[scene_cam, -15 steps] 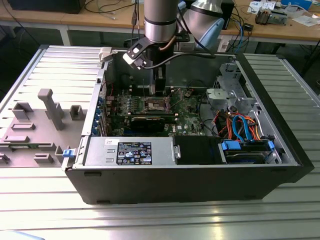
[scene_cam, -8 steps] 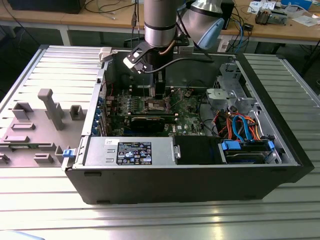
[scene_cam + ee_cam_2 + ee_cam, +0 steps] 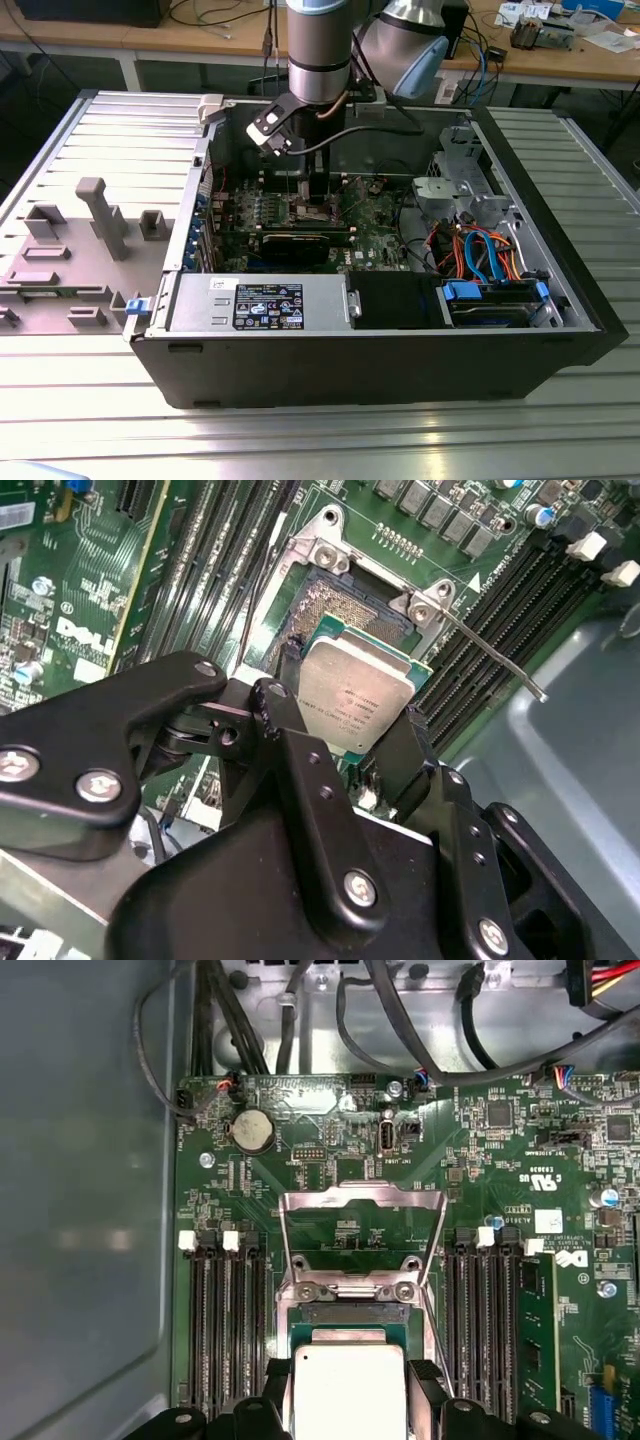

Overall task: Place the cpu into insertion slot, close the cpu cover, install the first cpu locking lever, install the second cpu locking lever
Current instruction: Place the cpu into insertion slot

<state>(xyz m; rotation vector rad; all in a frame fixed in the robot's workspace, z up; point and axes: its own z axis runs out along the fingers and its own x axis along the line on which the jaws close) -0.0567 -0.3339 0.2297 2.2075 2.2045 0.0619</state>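
My gripper (image 3: 338, 723) is shut on the cpu (image 3: 355, 692), a flat square chip with a silvery top, gripped by two opposite edges between black fingers (image 3: 275, 705). The chip hangs just over the insertion slot (image 3: 335, 605), whose dark pin field shows beyond its edge. In the first wrist view the cpu (image 3: 350, 1395) sits between the fingertips (image 3: 428, 1380), over the insertion slot (image 3: 345, 1312). The cpu cover (image 3: 362, 1200) stands swung open past the hinge. A thin locking lever (image 3: 495, 655) sticks out, unlatched. In the exterior view the gripper (image 3: 306, 195) reaches down into the case.
Long black memory slots (image 3: 225, 1330) flank the socket on both sides (image 3: 490, 1320). The open computer case (image 3: 380, 360) lies on a ribbed metal table, with a power supply (image 3: 260, 300), drive bays and orange and blue cables (image 3: 480, 250) inside. A grey fixture (image 3: 100, 215) stands at the exterior view's left.
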